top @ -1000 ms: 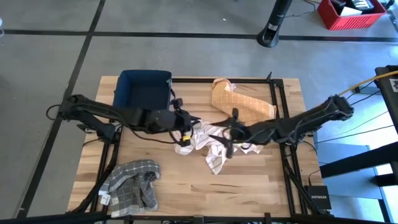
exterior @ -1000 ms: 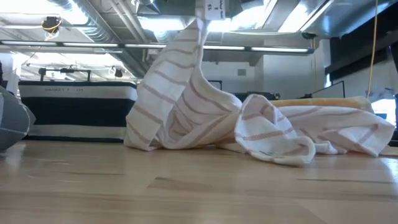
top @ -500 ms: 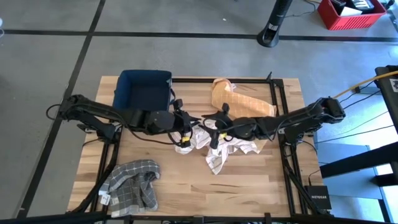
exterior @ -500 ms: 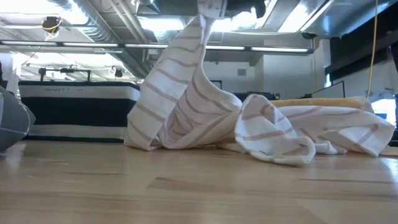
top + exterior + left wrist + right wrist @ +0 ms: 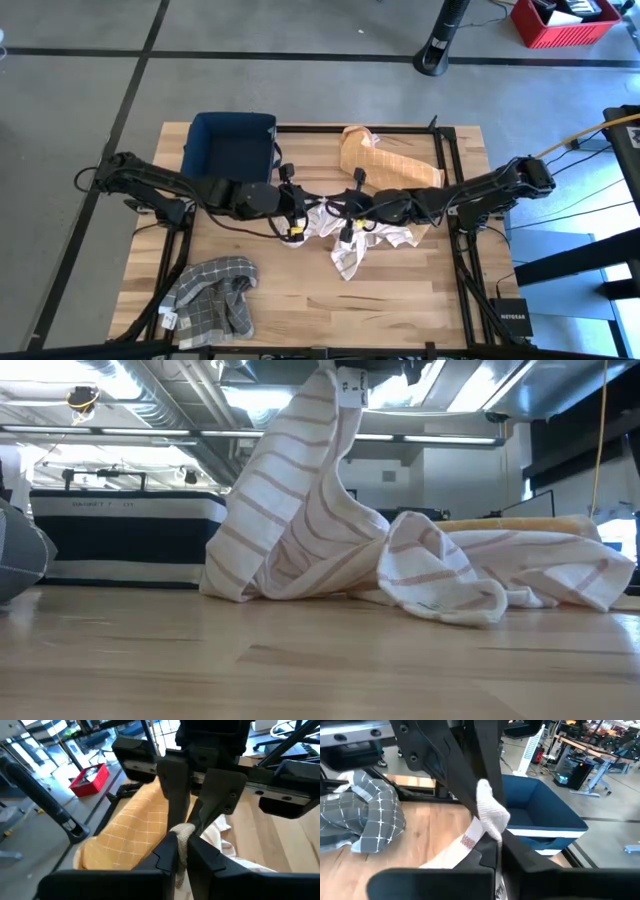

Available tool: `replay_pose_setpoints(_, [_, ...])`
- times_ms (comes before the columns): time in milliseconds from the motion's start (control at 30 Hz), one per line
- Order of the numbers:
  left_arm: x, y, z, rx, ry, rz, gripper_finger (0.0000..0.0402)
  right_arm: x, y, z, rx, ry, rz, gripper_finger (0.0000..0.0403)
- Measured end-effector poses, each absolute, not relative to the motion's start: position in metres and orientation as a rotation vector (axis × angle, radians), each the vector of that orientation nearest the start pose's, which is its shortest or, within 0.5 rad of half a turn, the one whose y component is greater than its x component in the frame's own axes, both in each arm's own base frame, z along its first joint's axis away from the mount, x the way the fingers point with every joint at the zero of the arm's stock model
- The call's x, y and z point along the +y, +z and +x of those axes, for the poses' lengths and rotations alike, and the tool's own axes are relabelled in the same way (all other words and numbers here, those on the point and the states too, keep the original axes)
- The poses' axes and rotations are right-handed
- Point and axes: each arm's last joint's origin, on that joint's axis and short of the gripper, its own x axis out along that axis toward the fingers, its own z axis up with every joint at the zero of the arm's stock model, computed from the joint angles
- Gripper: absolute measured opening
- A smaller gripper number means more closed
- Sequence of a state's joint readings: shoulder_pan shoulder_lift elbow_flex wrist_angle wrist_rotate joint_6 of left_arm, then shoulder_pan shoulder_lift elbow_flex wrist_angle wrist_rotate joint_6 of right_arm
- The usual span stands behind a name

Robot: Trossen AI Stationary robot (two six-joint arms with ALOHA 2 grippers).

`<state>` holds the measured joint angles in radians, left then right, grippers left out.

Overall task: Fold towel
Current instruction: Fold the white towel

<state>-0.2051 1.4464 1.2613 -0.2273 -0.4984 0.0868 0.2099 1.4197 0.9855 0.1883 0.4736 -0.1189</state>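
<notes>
A: From above, where is the white towel with thin reddish stripes (image 5: pixel 345 238) lying?

B: It is sitting crumpled near the middle of the wooden slatted table (image 5: pixel 420 300). The dark blue fabric bin (image 5: pixel 232 146) is standing beyond it, the yellow checked cloth (image 5: pixel 385 165) is lying just beside it, and the grey checked cloth (image 5: pixel 212 288) is lying well apart from it, toward the table's near edge. The left gripper (image 5: pixel 296 222) and the right gripper (image 5: pixel 349 222) are meeting over the towel's upper part.

A: And at table height?

B: One corner of the towel (image 5: pixel 300 510) is being pulled upward to a peak, while the rest is trailing on the wood.

A: What is the left wrist camera showing?

B: The left gripper (image 5: pixel 181 851) is pinching a bunched white edge of the towel (image 5: pixel 183 832), with the right arm's fingers (image 5: pixel 172 785) closed just beyond it.

A: And the right wrist?

B: The right gripper (image 5: pixel 496 851) is clamping the same towel (image 5: pixel 490 812), jaws narrow, with the bin (image 5: pixel 540 810) behind.
</notes>
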Motion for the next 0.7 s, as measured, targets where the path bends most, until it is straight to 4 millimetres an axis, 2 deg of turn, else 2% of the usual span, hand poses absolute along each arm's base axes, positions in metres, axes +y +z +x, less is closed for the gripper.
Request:
replay_pose_setpoints(167, [-0.05, 0.34, 0.31, 0.566, 0.267, 0.244, 0.0093, 0.049, 0.303, 0.303, 0.258, -0.312, -0.202, 0.0009])
replay_pose_setpoints(300, [-0.061, 0.32, 0.295, 0.751, 0.249, 0.222, 0.0141, 0.044, 0.306, 0.286, 0.336, -0.374, -0.205, 0.0006])
replay_pose_setpoints(400, [-0.069, 0.296, 0.288, 0.837, 0.276, 0.156, 0.0155, 0.04, 0.303, 0.274, 0.421, -0.453, -0.196, 0.0006])
replay_pose_setpoints(533, [-0.074, 0.252, 0.284, 0.936, 0.323, 0.116, 0.0158, 0.036, 0.29, 0.263, 0.556, -0.536, -0.18, 0.0005])
replay_pose_setpoints(700, [-0.073, 0.198, 0.292, 1.017, 0.34, 0.156, 0.0159, 0.034, 0.271, 0.255, 0.661, -0.604, -0.152, 0.0004])
